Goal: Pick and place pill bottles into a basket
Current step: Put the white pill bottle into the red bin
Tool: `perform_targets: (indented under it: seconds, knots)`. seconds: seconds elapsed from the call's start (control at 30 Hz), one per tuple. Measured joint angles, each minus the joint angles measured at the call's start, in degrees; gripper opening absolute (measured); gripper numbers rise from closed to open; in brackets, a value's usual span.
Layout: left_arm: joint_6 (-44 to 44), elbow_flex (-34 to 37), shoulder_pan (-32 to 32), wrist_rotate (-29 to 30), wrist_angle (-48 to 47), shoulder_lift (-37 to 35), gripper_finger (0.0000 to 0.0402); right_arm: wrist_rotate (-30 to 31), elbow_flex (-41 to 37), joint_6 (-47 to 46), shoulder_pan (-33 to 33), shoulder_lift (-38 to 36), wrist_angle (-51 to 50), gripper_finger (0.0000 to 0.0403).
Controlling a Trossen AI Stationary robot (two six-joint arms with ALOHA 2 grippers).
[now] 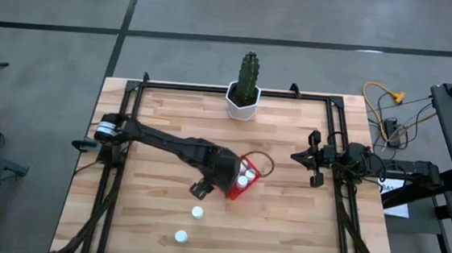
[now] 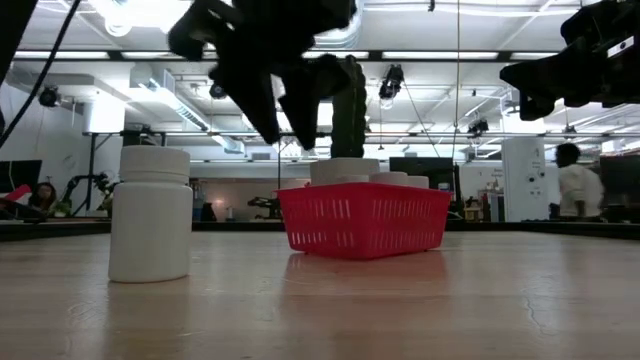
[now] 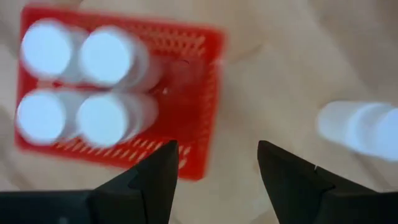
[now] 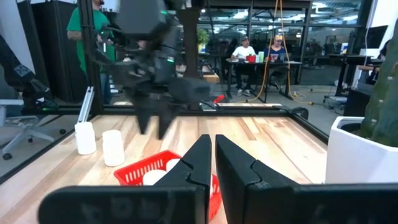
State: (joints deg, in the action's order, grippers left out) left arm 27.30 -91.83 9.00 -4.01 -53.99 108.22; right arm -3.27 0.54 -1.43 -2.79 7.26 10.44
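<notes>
The red basket (image 1: 242, 184) stands on the table's middle and holds several white pill bottles (image 3: 102, 56), standing upright. Two more bottles (image 1: 196, 212) (image 1: 180, 236) stand on the wood nearer the front edge; one shows large in the low view (image 2: 150, 215). My left gripper (image 1: 199, 191) hovers open and empty above the table, beside the basket's near-left end; in the left wrist view (image 3: 217, 155) its fingers frame the basket's edge and bare wood. My right gripper (image 1: 308, 161) waits shut and empty at the table's right side.
A white faceted pot with a green cactus (image 1: 244, 96) stands at the far edge's middle. Black rails (image 1: 120, 134) run along the table's left and right sides. Bare wood lies between the basket and the right arm. People show in the room beyond.
</notes>
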Motion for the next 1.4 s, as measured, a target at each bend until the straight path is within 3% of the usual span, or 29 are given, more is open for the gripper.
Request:
perform_targets:
  seconds: [0.27, 0.9, 1.4]
  knots:
    - [-1.0, -0.9, 6.9, 0.0, -0.8, -0.7, 0.0202, 0.0, 0.0, 0.0, 0.0, 0.0, 0.0, 0.0013]
    - [-17.9, -0.9, 18.1, 1.7, -6.9, -0.8, 0.0202, 0.0, 0.0, 0.1, 0.0, 0.0, 0.0, 0.0013]
    - [-20.5, 1.4, 18.6, 4.8, -6.6, -0.7, 0.0202, 0.0, 0.0, 0.0, 0.0, 0.0, 0.0, 0.0013]
